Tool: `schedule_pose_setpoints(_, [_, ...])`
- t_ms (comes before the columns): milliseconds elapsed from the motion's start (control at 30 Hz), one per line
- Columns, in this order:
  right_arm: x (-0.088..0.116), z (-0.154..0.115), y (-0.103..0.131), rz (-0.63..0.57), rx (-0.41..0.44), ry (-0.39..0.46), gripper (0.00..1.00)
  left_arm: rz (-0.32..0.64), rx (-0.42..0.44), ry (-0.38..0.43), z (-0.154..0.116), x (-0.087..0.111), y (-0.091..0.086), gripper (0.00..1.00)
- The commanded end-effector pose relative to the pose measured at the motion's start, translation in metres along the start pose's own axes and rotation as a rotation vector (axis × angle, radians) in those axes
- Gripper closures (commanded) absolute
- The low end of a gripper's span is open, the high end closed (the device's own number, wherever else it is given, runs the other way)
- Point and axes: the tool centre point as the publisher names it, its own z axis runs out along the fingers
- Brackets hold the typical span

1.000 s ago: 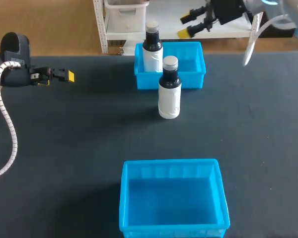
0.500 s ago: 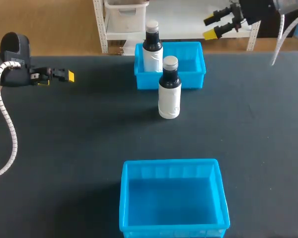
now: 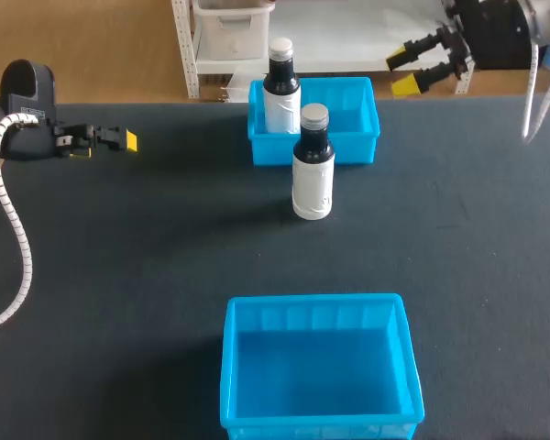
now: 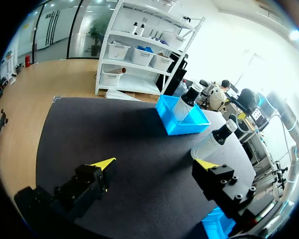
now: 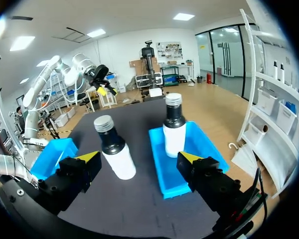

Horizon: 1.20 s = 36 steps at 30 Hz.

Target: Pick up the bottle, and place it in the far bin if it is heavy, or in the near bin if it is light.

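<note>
The right jaws stand released with nothing between them, their yellow fingertips (image 3: 404, 85) apart in the air just past the desk's far edge, off to the right of the far bin (image 3: 362, 137). The right arm (image 3: 490, 32) comes in from the upper right corner of the head view. In the right wrist view both fingertips (image 5: 89, 157) frame the scene ahead. A bottle (image 5: 115, 157) with a white body, dark neck and silver cap stands upright on the dark desk (image 5: 139, 204). Beside it a second bottle (image 5: 174, 133) stands upright inside the blue far bin (image 5: 203, 147), and the near bin (image 5: 52, 155) lies farther off to the side. The left jaws are also released and empty, fingertips (image 4: 103, 163) wide apart, low over the desk's left side, well apart from both bottles. The left arm (image 3: 23, 96) enters from the left edge of the head view. From above, the bottle on the desk (image 3: 313, 170) stands just in front of the far bin's near wall. The second bottle (image 3: 280, 87) is in that bin's left part. The near bin (image 3: 316, 312), blue and with nothing in it, sits at the desk's (image 3: 147, 275) near edge, well apart from the bottle.
</note>
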Motion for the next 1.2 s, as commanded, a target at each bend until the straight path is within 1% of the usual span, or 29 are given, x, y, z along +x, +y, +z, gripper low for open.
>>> schedule_pose_setpoints(33, [0.006,0.007,0.048,-0.006,0.305,-0.003,0.00,0.000,0.000,0.000,0.000,0.000,0.000,0.00])
schedule_pose_setpoints(167, [0.008,0.017,0.063,-0.030,0.315,0.005,0.00,0.000,0.000,0.000,0.000,0.000,0.000,0.00])
schedule_pose_setpoints(300, [0.011,0.027,0.073,-0.044,0.354,0.022,0.00,0.000,0.000,0.000,0.000,0.000,0.000,0.00])
schedule_pose_setpoints(500, [0.013,0.046,0.079,-0.027,0.365,0.011,0.00,0.000,0.000,0.000,0.000,0.000,0.000,0.00])
schedule_pose_setpoints(767, [0.010,0.067,0.079,-0.019,0.342,-0.001,0.00,0.000,0.000,0.000,0.000,0.000,0.000,0.00])
schedule_pose_setpoints(1200, [0.000,0.095,0.073,-0.045,0.252,-0.007,0.00,0.000,0.000,0.000,0.000,0.000,0.000,0.00])
